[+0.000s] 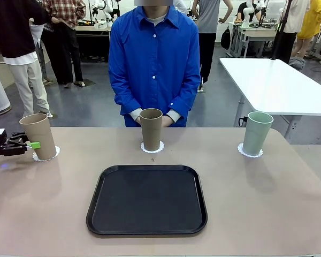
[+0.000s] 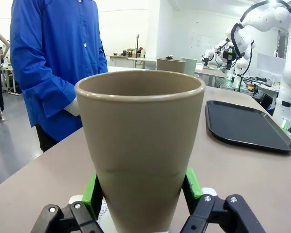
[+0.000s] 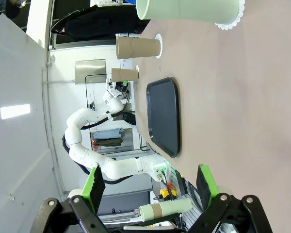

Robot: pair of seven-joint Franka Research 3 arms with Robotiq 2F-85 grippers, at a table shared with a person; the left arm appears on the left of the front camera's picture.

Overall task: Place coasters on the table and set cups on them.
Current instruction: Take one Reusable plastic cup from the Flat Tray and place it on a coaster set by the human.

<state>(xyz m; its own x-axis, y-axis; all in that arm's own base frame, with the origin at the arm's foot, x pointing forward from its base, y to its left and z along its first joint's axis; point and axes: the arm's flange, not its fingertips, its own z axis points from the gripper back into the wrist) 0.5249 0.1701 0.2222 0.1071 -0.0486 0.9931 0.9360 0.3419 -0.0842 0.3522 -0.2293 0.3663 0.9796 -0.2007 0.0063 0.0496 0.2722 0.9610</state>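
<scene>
At the far left of the bench (image 1: 53,214), the left tan cup (image 1: 38,136) leans slightly, its base on or just over the left coaster (image 1: 52,156); I cannot tell whether it sits flat. The left hand (image 1: 34,145) is at its lower wall. In the left wrist view the green pads (image 2: 91,193) flank the cup's narrow base on both sides, very close or touching, and the hand is opening to release the cup. This cup is the one step that seems unfinished: it has to be let go.

In the middle, the black tray (image 1: 146,230) lies bare at the near side. Beyond it the second tan cup (image 1: 151,129) stands upright on the middle coaster (image 1: 160,146), right in front of the person in blue (image 1: 154,59), whose hands rest behind it.

To the right, the mint cup (image 1: 257,133) stands upright on the right coaster (image 1: 241,149), near the far edge.

The right hand (image 3: 149,182) hangs over bare bench with its fingers apart and nothing between them.

By my reading, all three discs are laid and two cups are fully set, leaving only the left cup's release.
</scene>
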